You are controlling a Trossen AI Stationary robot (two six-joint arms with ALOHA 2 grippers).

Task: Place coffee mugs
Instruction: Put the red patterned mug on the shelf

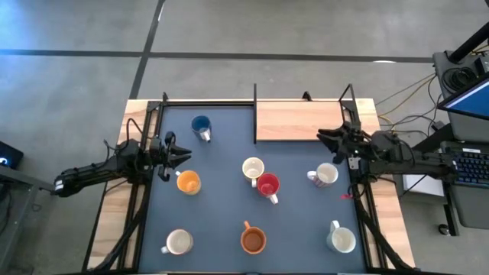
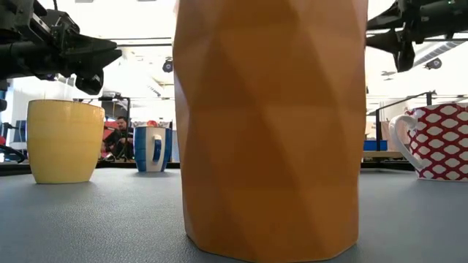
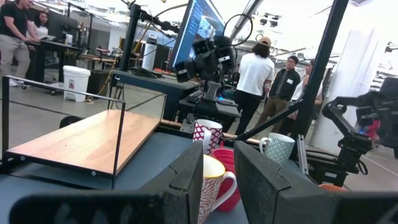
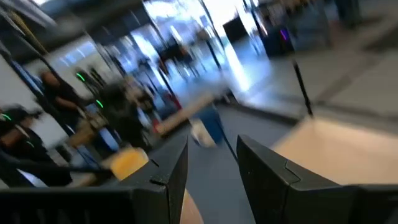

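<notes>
Eight mugs stand upright on the dark mat: blue (image 1: 201, 126), yellow-orange (image 1: 188, 182), cream (image 1: 253, 169), red (image 1: 268, 186), a red-patterned white one (image 1: 326, 175), white (image 1: 179, 242), orange-brown (image 1: 253, 240) and white (image 1: 342, 239). My left gripper (image 1: 186, 155) hovers open above the mat's left side, just beyond the yellow-orange mug. My right gripper (image 1: 322, 136) hovers open at the wooden platform's near right corner, above and beyond the patterned mug. The low view is mostly filled by the orange-brown mug (image 2: 270, 124).
A raised wooden platform (image 1: 302, 121) on a black wire frame fills the mat's far right corner. The black frame rails (image 1: 145, 191) run along both sides. People stand in the room beyond the table (image 3: 255, 71). Bare mat lies between the blue and cream mugs.
</notes>
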